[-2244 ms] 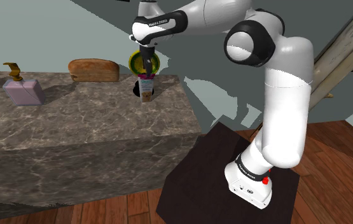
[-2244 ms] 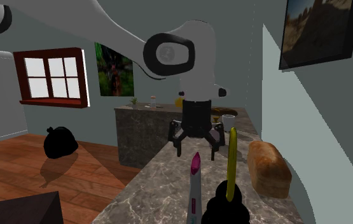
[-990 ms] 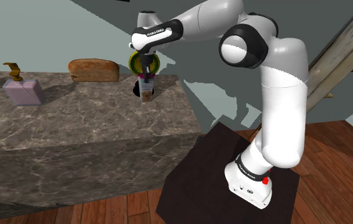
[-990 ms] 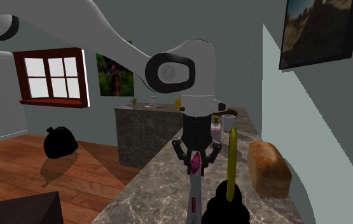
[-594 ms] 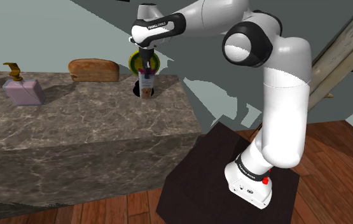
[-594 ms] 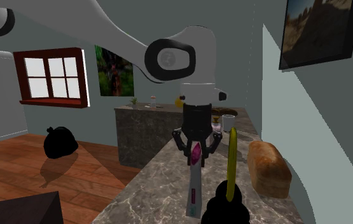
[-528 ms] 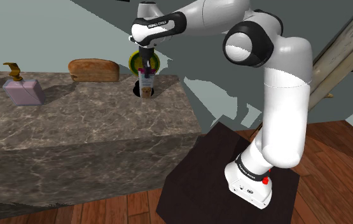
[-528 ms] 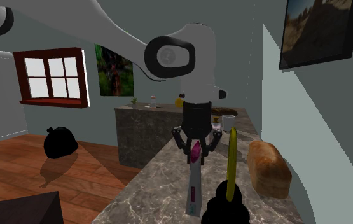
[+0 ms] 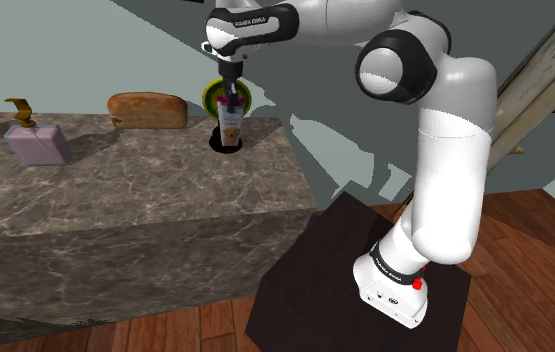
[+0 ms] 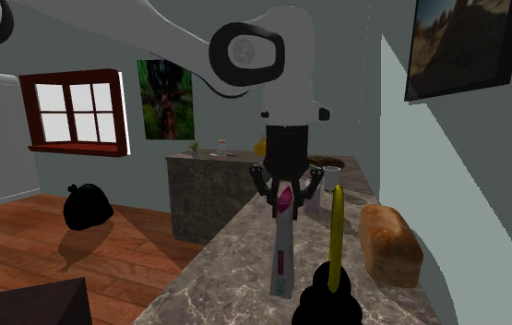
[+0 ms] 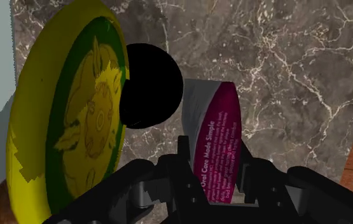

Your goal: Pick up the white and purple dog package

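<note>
The package hangs upright from the gripper just in front of the plate. Its long axis is vertical, with the purple top end up between the fingers and the white end pointing down at the counter. In the wrist view the package has a purple panel with white print that reads "Oral Care Made Simple". The smaller lines under it are too fine to read, and the fingers cover its upper end.

The gripper is closed on the package, one black finger pressed to each flat side. In the second exterior view the package is seen edge-on as a thin strip below the gripper. Its bottom end is close to the counter, but I cannot tell whether the two touch.

The plate is yellow with a green ring and stands on edge. A round black stand sits beside it, next to the package. The second exterior view cuts off the stand at the bottom edge and shows the plate as a narrow yellow rim.

Beyond the plate, away from the arm, lies a loaf of bread. Well past that is a pink soap bottle with a brown pump. White lettering on the arm's wrist is too small to read.
</note>
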`<state>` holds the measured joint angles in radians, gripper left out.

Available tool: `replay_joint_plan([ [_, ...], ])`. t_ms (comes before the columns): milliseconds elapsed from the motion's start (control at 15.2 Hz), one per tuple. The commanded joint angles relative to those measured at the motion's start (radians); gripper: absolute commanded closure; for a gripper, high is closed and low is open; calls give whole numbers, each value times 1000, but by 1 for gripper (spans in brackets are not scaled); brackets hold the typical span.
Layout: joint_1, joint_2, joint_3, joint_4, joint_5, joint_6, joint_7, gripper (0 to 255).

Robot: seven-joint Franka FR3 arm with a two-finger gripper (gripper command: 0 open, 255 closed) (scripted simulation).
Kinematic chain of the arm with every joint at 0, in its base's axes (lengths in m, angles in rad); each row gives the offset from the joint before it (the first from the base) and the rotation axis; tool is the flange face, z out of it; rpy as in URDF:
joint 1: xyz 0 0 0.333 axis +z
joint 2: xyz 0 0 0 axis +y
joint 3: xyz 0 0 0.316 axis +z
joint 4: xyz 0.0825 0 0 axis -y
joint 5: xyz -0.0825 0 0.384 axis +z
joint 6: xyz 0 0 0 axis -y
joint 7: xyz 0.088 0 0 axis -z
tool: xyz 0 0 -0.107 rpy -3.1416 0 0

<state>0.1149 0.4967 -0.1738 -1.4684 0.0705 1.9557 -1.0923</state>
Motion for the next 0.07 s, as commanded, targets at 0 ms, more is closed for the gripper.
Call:
replay_joint_plan([
  [0, -1, -4, -1, 3, -1, -7, -1, 255],
])
